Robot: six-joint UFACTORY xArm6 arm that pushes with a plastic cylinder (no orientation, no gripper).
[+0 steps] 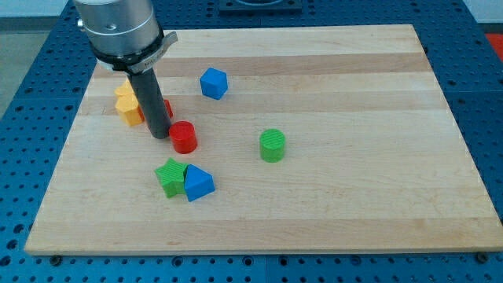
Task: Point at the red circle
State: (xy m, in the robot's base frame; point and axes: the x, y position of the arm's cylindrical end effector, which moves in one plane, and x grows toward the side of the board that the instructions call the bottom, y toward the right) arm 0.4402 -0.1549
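The red circle (184,137) is a short red cylinder left of the board's middle. My tip (159,134) rests on the board just to its left, very close to it or touching. The rod rises toward the view's top left. A second red block (167,108) shows partly behind the rod. A yellow block (124,96) and an orange block (130,112) sit to the left of the rod.
A blue block (213,83) lies toward the view's top. A green cylinder (272,145) is to the right. A green star-like block (170,176) and a blue triangular block (197,183) touch each other below the red circle. The wooden board (354,196) lies on a blue perforated table.
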